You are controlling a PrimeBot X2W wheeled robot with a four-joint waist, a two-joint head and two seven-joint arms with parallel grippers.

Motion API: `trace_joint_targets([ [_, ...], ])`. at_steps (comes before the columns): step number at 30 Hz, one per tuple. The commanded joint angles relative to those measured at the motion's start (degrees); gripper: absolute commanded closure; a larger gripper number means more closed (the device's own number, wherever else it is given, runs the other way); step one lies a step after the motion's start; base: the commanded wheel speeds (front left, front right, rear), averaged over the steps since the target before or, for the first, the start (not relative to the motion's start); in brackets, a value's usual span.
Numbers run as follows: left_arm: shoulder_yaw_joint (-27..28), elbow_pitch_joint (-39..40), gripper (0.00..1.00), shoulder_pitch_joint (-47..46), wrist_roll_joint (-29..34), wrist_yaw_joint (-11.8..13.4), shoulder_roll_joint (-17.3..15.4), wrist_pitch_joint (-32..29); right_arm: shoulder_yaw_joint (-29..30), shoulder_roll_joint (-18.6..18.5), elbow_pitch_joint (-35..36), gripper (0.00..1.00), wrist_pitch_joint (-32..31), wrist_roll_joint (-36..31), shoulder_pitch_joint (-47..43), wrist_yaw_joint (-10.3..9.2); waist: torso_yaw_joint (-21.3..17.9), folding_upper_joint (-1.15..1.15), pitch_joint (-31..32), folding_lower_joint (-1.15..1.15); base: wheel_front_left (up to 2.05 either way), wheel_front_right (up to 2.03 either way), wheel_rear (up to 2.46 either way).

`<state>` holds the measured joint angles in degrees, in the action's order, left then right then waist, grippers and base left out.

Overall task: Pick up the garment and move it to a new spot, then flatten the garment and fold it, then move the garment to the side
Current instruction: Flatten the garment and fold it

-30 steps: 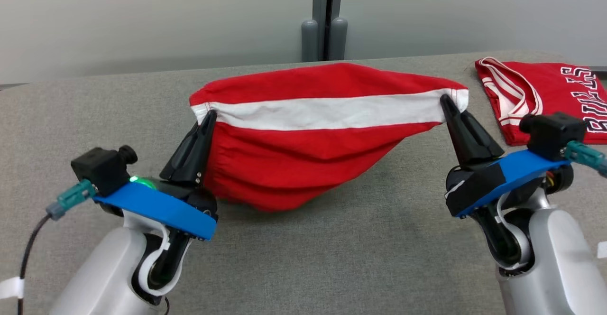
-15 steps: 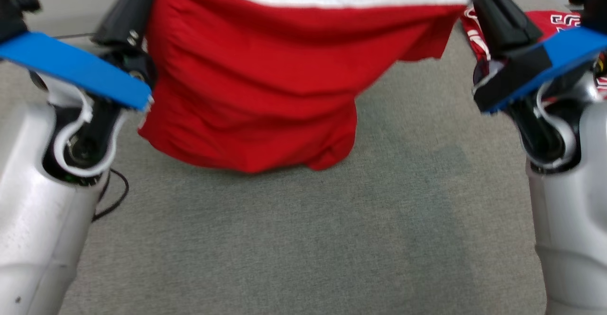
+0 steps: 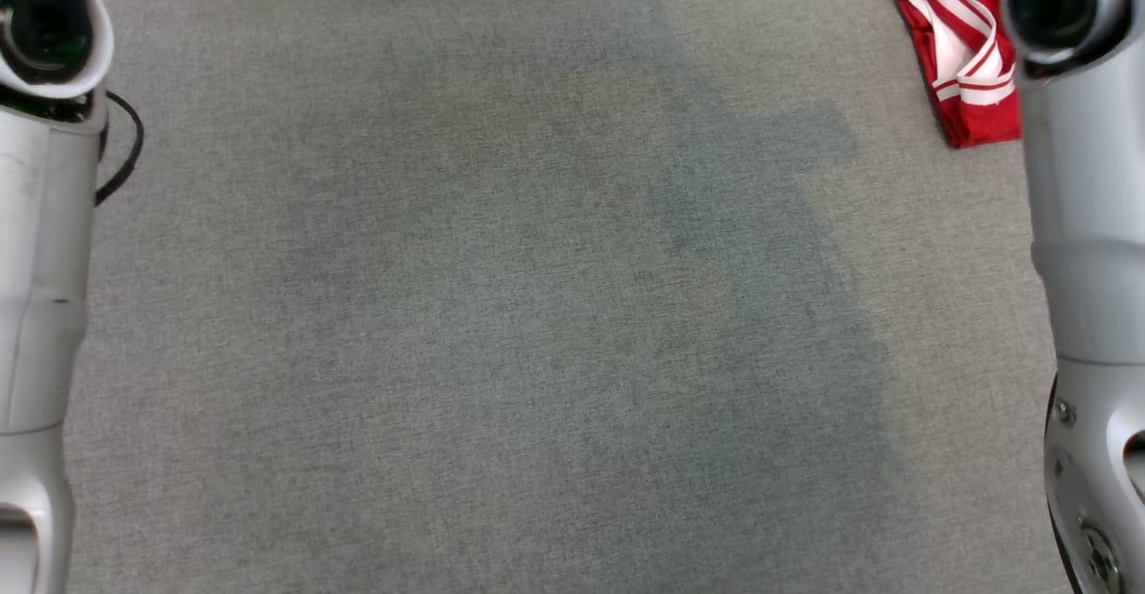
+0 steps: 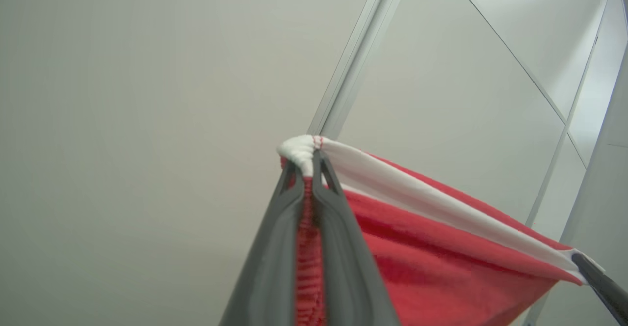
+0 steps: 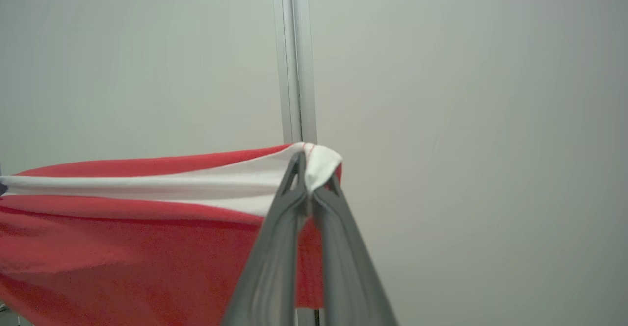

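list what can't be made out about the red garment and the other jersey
1. The garment, lower half: cut off by the bottom edge in both wrist views, so its clearance from the table cannot be told.
2. The second jersey: head view, mostly cut by the top edge and hidden behind the right forearm.
3. The right claw, left wrist view: body cut off by the lower right corner.

Silvery forearms (image 3: 1087, 218), grey claws (image 4: 308, 161) (rubbery, perhaps)
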<state>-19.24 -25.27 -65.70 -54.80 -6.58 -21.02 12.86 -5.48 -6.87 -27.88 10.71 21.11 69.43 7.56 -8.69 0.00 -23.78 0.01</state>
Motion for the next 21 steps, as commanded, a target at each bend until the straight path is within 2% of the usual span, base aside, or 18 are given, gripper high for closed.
trace_joint_targets([
  [1,0.0,-1.0,1.0,0.9,0.6,-0.2,0.2,0.8,-0.8,-1.3,-1.2,1.0,0.2,0.0,-1.1,-0.12,0.2,0.0,-0.2,-0.01,0.0,0.0,0.0],
  [7,-6.7,-3.4,1.0,8.9,2.0,-1.0,2.6,2.0,-12.7,-5.5,-4.1,1.0,-4.8,2.5,-10.5,-0.08,1.2,0.0,-0.3,-0.01,0.0,0.0,0.0],
  [10,-11.8,-2.3,1.0,15.3,-1.2,-1.0,3.5,2.0,-16.3,-8.4,-4.3,1.0,-7.9,6.4,-17.9,-0.07,2.0,0.0,0.8,-0.01,0.0,0.0,0.0],
  [14,-22.3,-1.1,1.0,23.1,-1.2,-0.9,0.6,1.5,-20.8,-12.0,-1.3,1.0,-13.9,12.4,-27.4,-0.07,2.6,0.0,3.2,-0.01,0.0,0.0,0.0],
  [17,-26.3,-0.2,1.0,28.7,-3.4,-0.9,-0.8,1.7,-22.2,-15.3,2.6,1.0,-16.9,15.3,-34.5,-0.07,3.1,0.0,5.9,-0.01,0.0,0.0,0.0],
  [21,-30.8,1.3,1.0,35.9,-4.1,-0.9,-3.8,1.6,-20.8,-19.0,8.5,1.0,-21.3,17.5,-43.7,-0.07,4.3,0.0,9.3,-0.01,0.0,0.0,0.0],
])
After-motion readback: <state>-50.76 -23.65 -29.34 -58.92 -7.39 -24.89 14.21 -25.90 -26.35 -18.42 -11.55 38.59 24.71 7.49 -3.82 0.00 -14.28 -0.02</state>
